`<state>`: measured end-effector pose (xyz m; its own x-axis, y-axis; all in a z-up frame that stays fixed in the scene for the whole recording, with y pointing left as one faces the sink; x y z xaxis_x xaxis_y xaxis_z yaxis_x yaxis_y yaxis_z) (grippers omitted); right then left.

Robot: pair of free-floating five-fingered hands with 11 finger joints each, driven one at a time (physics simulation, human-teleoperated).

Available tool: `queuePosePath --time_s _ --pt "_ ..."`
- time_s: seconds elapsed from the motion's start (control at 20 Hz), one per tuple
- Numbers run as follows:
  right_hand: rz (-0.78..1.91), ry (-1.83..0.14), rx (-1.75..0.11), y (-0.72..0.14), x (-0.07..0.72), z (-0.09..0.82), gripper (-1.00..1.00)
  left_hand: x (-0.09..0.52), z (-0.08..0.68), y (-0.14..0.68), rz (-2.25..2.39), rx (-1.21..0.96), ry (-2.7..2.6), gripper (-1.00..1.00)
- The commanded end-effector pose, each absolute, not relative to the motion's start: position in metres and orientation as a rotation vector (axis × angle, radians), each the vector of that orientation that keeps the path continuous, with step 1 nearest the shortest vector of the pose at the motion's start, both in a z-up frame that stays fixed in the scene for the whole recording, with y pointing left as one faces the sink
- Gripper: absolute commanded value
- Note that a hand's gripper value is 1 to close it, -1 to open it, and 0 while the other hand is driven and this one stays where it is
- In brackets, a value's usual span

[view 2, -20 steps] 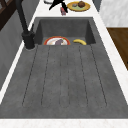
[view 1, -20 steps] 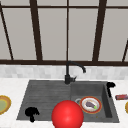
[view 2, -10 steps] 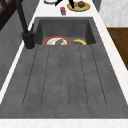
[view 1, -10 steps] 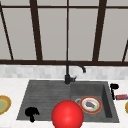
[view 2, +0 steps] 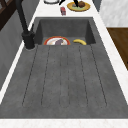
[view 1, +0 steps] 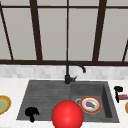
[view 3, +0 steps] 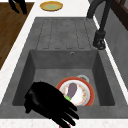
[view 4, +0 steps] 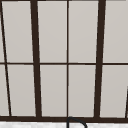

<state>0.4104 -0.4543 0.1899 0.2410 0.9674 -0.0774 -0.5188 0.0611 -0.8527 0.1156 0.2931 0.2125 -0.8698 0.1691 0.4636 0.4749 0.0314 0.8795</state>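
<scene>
Small red item (view 1: 123,97): lying on the white counter to the right of the sink basin, just beside the fingers of the right hand (view 1: 118,92); contact not determinable. In the left side view, same red item (view 2: 63,10) on the far counter, between the basin rim and a yellow plate (view 2: 79,7) carrying a dark brown lump.

Right hand: over the counter at the basin's right edge, fingers pointing downward and loosely extended, gripping nothing visible. In the right side view, seen large in the foreground (view 3: 48,103), fingers spread and relaxed, reaching past the near rim of the basin.

Left hand (view 1: 31,114): suspended over the front left corner of the drainboard, fingers hanging down; curl not determinable. In the right side view, at the top left (view 3: 17,5), over the wooden floor side.

Surroundings: red ball (view 1: 67,114) in front of the sink, covering part of the basin's front edge. Black faucet (view 1: 68,75) at the rear, between drainboard and basin, spout arched to the right.

Containers: dark grey sink (view 1: 106,90), basin at right, grooved drainboard at left. In the basin, an orange-rimmed plate (view 1: 98,109) bearing a purple eggplant (view 3: 72,90) with green stem. Beside the plate, a banana (view 2: 79,41) on the basin floor. On the left counter, an empty yellow dish (view 1: 7,103) with a green centre.
</scene>
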Motion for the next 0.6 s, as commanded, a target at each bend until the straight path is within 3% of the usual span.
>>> queuePosePath --time_s 0.0,0.55 --pt "1.288 -0.650 -0.902 -0.471 0.414 0.185 -1.00 0.116 0.213 0.293 -1.926 -0.665 -2.075 0.00" --pt "1.307 -0.674 -0.888 -0.514 0.453 0.131 -1.00 0.116 0.213 0.293 -1.926 -0.665 -2.075 0.00"
